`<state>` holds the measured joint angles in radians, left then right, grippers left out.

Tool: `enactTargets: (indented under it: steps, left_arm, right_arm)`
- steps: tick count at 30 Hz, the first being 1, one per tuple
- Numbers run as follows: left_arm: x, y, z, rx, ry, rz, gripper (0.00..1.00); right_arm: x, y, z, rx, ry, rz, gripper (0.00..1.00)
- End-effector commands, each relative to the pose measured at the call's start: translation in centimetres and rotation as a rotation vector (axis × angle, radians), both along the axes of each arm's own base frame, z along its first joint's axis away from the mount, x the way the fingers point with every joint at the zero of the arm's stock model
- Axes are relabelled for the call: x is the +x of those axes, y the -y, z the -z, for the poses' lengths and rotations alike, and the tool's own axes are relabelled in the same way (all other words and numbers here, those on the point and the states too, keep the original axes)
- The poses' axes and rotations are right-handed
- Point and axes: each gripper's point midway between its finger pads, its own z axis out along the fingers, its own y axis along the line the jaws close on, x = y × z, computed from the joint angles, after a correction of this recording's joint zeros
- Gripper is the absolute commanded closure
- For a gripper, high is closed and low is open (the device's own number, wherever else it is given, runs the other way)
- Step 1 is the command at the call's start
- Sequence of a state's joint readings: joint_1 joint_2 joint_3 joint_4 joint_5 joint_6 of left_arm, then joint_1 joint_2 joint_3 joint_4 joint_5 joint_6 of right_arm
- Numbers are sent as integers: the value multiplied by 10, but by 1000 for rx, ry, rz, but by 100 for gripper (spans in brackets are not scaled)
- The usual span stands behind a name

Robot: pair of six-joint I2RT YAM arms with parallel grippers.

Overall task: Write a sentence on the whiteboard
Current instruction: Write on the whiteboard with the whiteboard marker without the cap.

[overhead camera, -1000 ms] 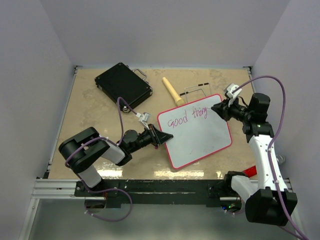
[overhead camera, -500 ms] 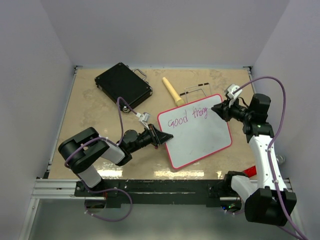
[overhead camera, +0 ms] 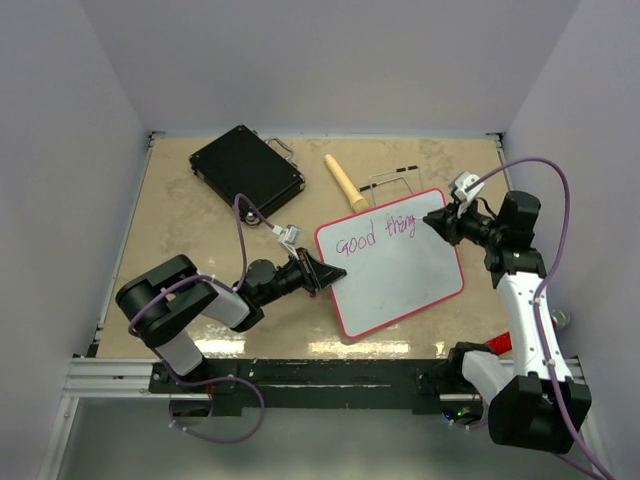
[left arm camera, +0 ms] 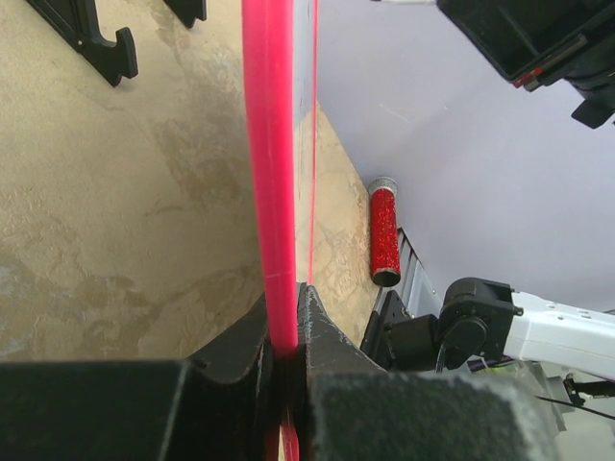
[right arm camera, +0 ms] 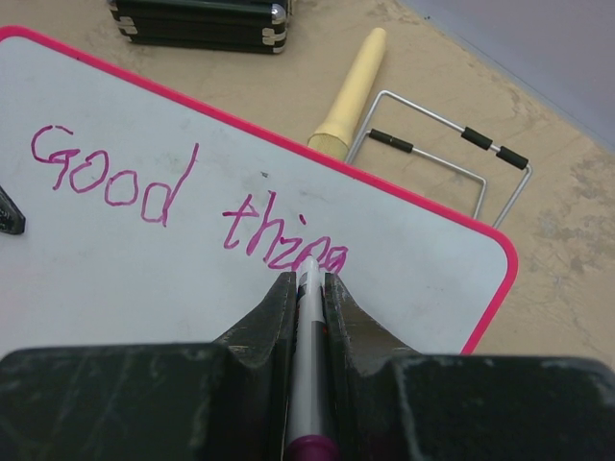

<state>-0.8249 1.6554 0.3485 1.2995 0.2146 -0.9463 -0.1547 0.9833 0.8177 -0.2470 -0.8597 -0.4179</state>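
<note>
the whiteboard (overhead camera: 400, 275) is held up at a tilt over the desk (overhead camera: 180, 230), right of centre and turned at a slant, with its upper right corner near the right arm (overhead camera: 520, 290). it looks thin, stiff and light, so by my judgement it takes little force to lift, but pen pressure could easily make it slide or pivot. its glossy face is probably slippery and smears if touched, so the pink rim is the place to take hold, well away from the ink.

that is where the left jaws sit. they are closed narrow on the rim at the board's left edge, one finger above and one below, and this should brace the board against the strokes.

the right jaws are closed tight on a slim marker (right arm camera: 309, 317), gripped close to its tip, which touches the board at the end of the second word. the barrel looks smooth and may creep in the grip if pressed hard, so a light touch seems wise.

the sentence (right arm camera: 183, 192) so far reads "good thing" in pink-purple handwriting along the top of the board. the last letter is partly hidden by the marker tip. the rest of the face is bare, so most of the sentence is not yet written.

no brand or label can be read on the marker, the board or the black case (overhead camera: 247, 168) at the far left. a pale cylinder (overhead camera: 343, 181) and a wire stand (overhead camera: 392, 182) lie just beyond the board's top edge, and neither shows any print.
</note>
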Motion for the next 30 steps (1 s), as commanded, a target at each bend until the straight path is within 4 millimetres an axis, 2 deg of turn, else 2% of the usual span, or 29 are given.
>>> enactTargets:
  steps: [1, 6, 7, 8, 11, 16, 20, 25, 30]
  left_arm:
    - [-5, 4, -40, -60, 170, 41, 100]
    - [-3, 4, -42, -60, 178, 36, 100]
    - [-3, 4, -42, -60, 180, 38, 100]
    - [-4, 5, -43, -62, 184, 42, 100]
    - [-4, 5, -45, -65, 190, 43, 100]
    - [-6, 3, -46, -62, 197, 43, 100]
    - [-5, -4, -46, -52, 209, 34, 100]
    - [-3, -4, -48, -50, 218, 40, 100]
    - [-4, -7, -44, -60, 206, 31, 100]
  right_arm:
    - [0, -3, -2, 18, 51, -19, 100]
    - [7, 4, -9, 40, 6, 46, 100]
    - [10, 6, -24, 34, 19, 52, 100]
    - [7, 6, -20, 35, -22, 49, 100]
    - [5, 5, -34, 30, 11, 35, 100]
    - [8, 15, -13, 23, -41, 84, 100]
    - [10, 30, -10, 55, -60, 105, 100]
    - [17, 32, 4, 51, -105, 90, 100]
    - [20, 25, 12, 43, -115, 63, 100]
